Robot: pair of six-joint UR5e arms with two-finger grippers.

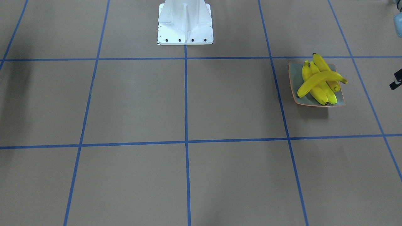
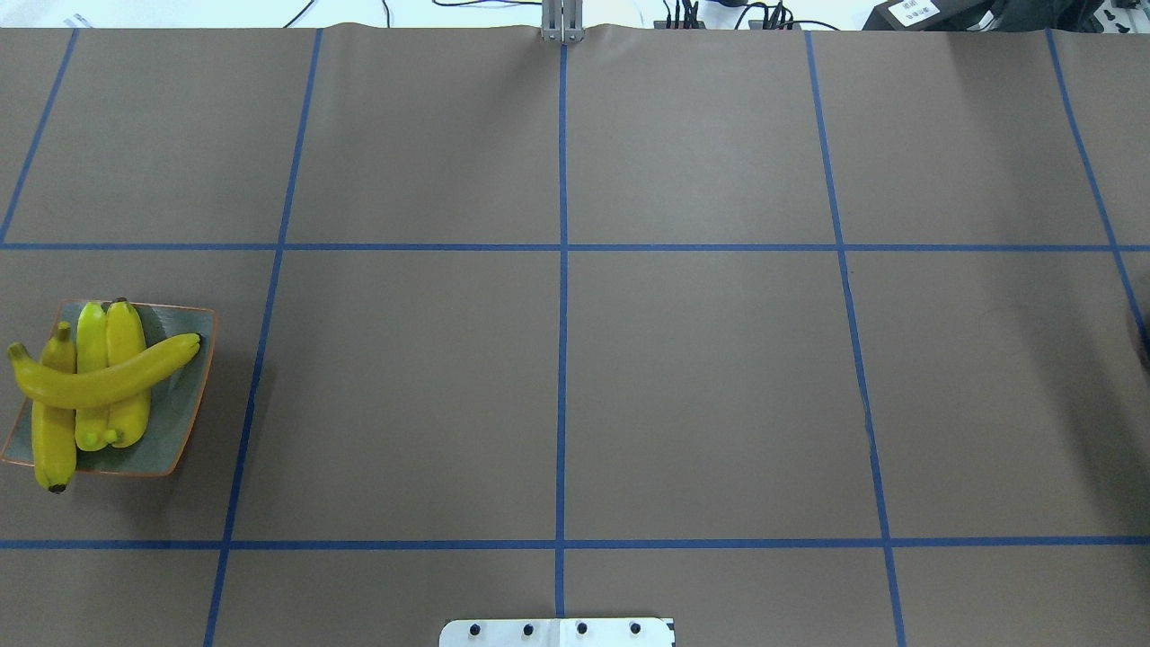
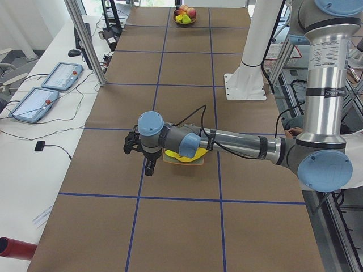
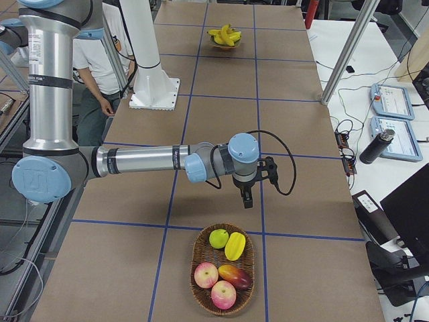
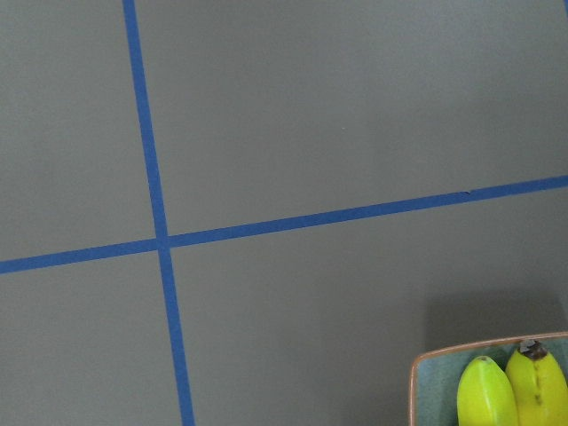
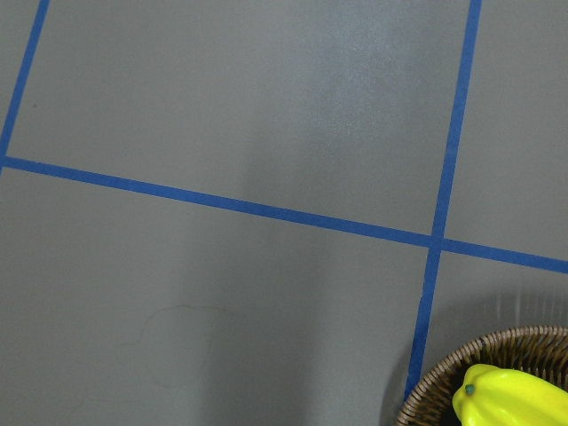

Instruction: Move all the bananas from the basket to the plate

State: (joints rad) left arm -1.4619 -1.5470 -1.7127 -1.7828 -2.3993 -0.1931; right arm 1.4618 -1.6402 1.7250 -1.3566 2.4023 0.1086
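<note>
Yellow bananas (image 2: 99, 386) overhang the plate (image 2: 180, 415); left end effector (image 3: 148, 166), right end effector (image 4: 245, 194): cannot tell opening.

Open brown table (image 2: 701, 386) runs between the 2 ends, crossed only by flat blue tape (image 2: 562, 359). At the robot's left end the plate (image 2: 171, 427) carries 4 stacked bananas (image 2: 99, 382) (1 crosswise on top), with the left arm (image 3: 238, 144) stretched above. At the right end stands the fruit-filled basket (image 4: 200, 249), the right gripper (image 4: 245, 198) hanging near.
</note>
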